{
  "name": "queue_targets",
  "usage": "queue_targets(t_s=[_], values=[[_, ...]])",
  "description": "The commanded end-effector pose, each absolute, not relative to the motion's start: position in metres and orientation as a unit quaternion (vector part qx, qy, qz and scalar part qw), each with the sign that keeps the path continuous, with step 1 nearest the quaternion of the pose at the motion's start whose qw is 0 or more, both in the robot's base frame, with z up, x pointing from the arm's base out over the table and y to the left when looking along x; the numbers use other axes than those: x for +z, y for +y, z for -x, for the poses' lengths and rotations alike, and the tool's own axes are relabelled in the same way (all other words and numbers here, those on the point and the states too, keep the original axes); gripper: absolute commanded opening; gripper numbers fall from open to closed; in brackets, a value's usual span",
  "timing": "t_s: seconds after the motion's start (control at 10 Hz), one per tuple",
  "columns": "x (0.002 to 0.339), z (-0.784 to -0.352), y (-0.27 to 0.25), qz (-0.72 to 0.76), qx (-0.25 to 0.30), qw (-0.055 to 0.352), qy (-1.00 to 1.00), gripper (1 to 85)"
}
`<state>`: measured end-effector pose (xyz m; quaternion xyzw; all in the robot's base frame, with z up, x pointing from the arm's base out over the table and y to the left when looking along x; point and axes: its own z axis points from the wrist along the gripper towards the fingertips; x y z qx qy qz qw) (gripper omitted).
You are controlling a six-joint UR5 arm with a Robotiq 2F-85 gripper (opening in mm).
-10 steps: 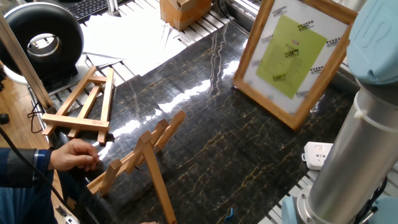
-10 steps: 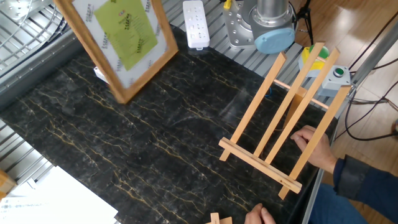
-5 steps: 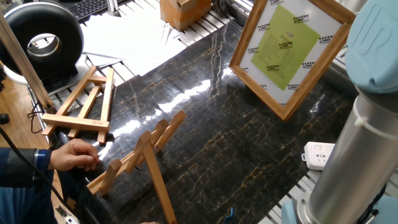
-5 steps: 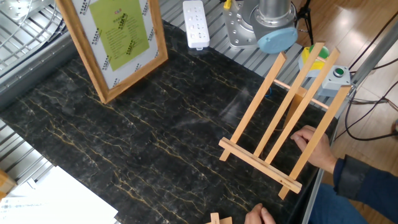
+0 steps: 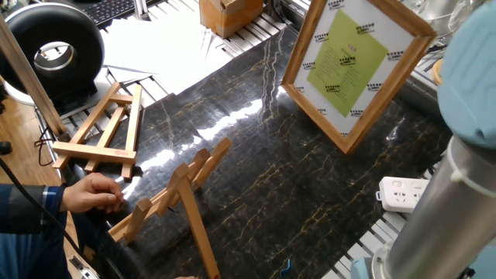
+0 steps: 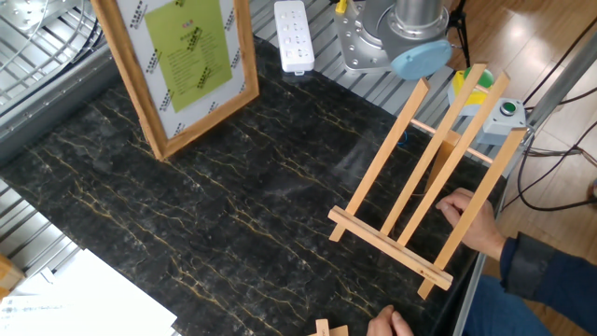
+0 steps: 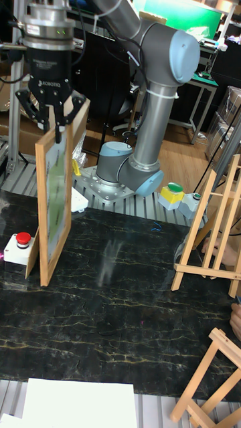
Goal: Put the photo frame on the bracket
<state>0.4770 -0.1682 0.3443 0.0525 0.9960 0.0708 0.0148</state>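
A robotics lab or test workshop, not a home. Shown by a grey industrial robot arm with pale blue joint caps point(image 7: 157, 60) bolted to a slotted aluminium bench point(image 6: 56, 56), topped with a black marble-patterned work surface point(image 6: 233, 196). Also a small white box with a red emergency-stop button point(image 7: 18, 246), a yellow box with a green push button point(image 7: 172, 194), a white power strip point(image 6: 295, 35), loose cables over a wooden floor point(image 6: 550, 177), and a dark keyboard point(image 5: 108, 9) beside a brown cardboard box point(image 5: 230, 13).
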Motion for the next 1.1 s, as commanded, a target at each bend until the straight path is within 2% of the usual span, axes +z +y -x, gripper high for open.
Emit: queue_targets(t_s=[0.0,0.5,1.0], values=[[0.336,-0.483,-0.162,-0.044,0.056,0.026,0.997,1.0],[0.337,-0.471,-0.184,0.054,0.019,0.005,0.998,1.0],[0.342,-0.477,-0.186,0.040,0.035,0.004,0.999,1.0]])
